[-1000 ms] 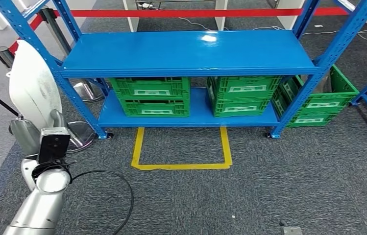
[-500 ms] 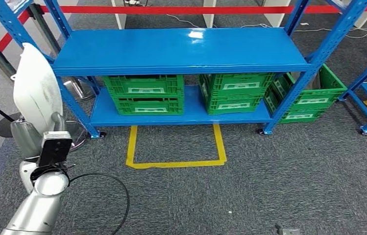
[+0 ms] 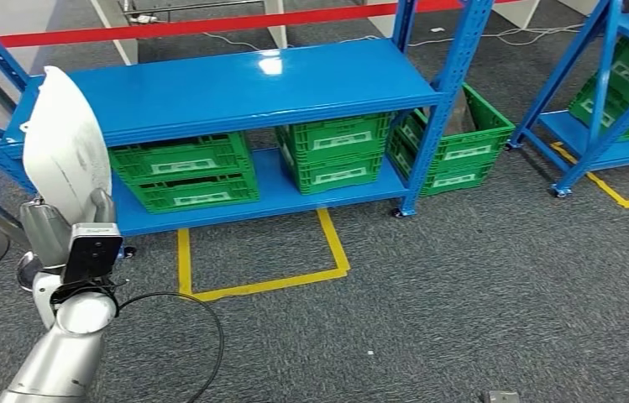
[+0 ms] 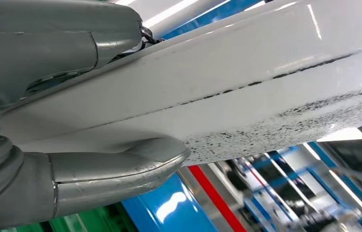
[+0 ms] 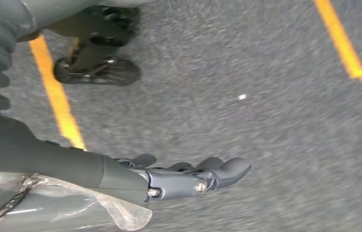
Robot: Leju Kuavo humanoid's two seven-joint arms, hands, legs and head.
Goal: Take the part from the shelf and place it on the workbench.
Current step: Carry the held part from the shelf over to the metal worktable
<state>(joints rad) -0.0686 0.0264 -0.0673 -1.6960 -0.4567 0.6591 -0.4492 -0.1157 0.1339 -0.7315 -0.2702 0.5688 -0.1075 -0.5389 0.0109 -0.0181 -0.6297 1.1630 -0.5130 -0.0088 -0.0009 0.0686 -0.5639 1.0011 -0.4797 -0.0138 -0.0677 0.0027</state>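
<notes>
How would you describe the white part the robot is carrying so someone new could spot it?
Start at the long blue metal shelf. At its left end the robot's left hand holds the flat white curved panel upright. It is the one white thing there; its neighbours are green plastic crates.

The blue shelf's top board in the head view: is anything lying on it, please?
No, the top board of the blue shelf is bare, showing just a light glare.

Left arm raised, left hand point(image 4: 72, 121) clamped around a white part point(image 3: 63, 143); right hand point(image 5: 188, 176) hanging, fingers loosely extended, holding nothing.
</notes>
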